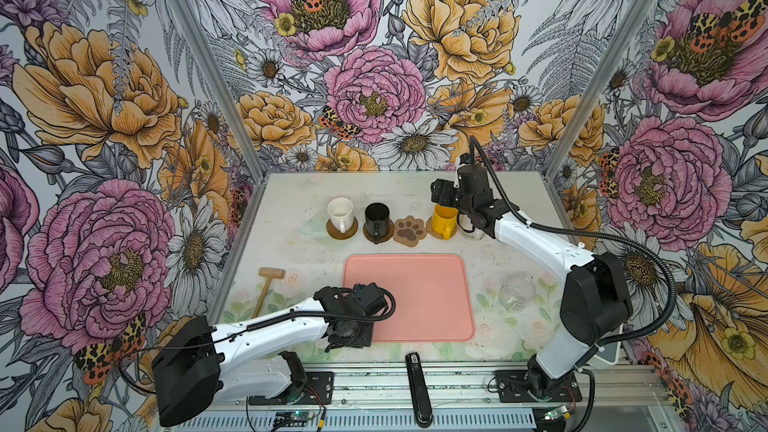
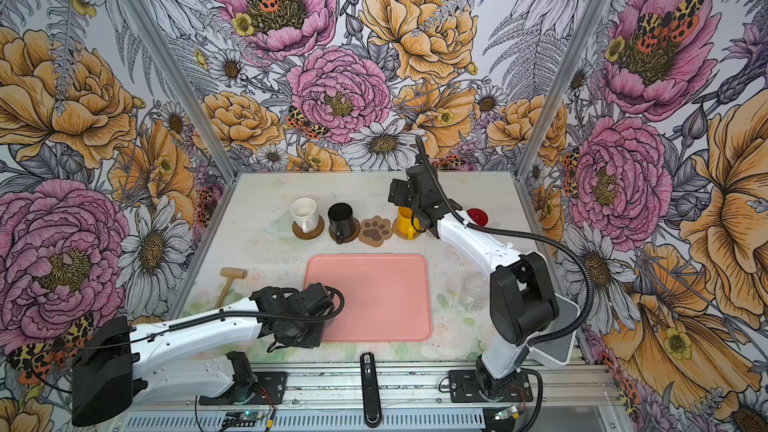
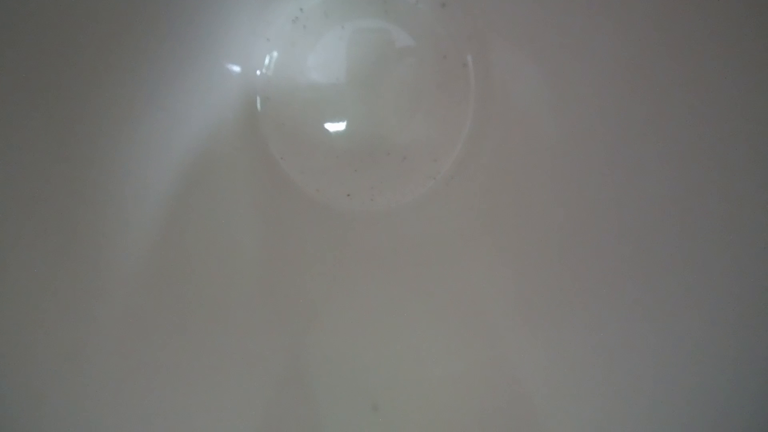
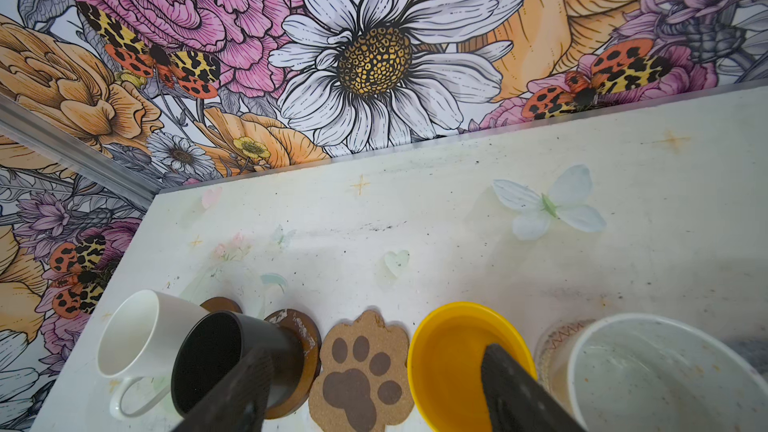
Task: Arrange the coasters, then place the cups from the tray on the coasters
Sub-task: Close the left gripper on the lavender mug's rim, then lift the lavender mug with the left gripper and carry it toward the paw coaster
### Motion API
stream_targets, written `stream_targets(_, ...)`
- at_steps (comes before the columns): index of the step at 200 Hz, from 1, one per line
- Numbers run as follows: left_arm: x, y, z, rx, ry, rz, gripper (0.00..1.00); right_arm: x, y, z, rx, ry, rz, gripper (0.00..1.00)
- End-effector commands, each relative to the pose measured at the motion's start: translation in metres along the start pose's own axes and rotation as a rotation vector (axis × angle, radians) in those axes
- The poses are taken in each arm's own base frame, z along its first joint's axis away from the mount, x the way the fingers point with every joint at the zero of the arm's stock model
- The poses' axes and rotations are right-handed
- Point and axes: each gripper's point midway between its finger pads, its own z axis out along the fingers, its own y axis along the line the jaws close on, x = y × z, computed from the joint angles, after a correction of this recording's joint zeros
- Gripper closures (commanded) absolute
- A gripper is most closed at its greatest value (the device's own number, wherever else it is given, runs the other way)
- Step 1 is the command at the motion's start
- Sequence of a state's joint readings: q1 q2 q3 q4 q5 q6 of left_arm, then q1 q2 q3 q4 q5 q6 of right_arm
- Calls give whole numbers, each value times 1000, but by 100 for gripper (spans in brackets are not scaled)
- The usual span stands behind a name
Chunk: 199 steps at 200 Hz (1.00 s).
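In both top views the pink tray (image 1: 415, 297) (image 2: 374, 297) lies mid-table. My left gripper (image 1: 351, 331) points down at its left edge, fingers hidden. The left wrist view is filled by the pale inside of a cup (image 3: 365, 97). Behind the tray, a white cup (image 1: 340, 211) and a black cup (image 1: 377, 218) stand on brown coasters (image 1: 341, 232). A paw coaster (image 1: 409, 231) (image 4: 361, 371) lies bare. My right gripper (image 4: 374, 396) is open, its fingers high above the yellow cup (image 4: 453, 367). A speckled white cup (image 4: 665, 367) stands beside it on a woven coaster (image 4: 557, 334).
A clear glass jar (image 1: 517, 290) lies right of the tray. A wooden mallet (image 1: 268, 288) lies left of it. A black bar (image 1: 417, 388) sits on the front rail. A red-lined cup (image 2: 476, 216) shows behind my right arm, and a white box (image 2: 557, 334) at the right edge.
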<state>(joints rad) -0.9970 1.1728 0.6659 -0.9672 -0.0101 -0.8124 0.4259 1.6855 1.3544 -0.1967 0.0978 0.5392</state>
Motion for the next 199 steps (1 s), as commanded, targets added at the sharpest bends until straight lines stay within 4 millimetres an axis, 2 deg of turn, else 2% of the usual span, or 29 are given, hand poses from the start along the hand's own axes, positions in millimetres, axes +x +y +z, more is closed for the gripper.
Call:
stream_targets(1, -7, -7, -1, 19, -17, 0, 91, -7, 2, 3, -12, -15, 16, 19)
stream_targets(15, -8, -6, -1, 16, -18, 1, 100, -8, 2, 2, -13, -17, 15, 19)
stream_targets(70, -16, -11, -7, 26, -50, 7, 100, -8, 2, 3, -14, -15, 17, 19)
stream_targets(130, -51, -29, -30, 30, -160, 57, 100, -7, 2, 1, -16, -14, 18, 19)
stream_targets(199, -75, -41, -19, -27, -156, 108, 100, -10, -9, -4, 2, -26, 26, 19)
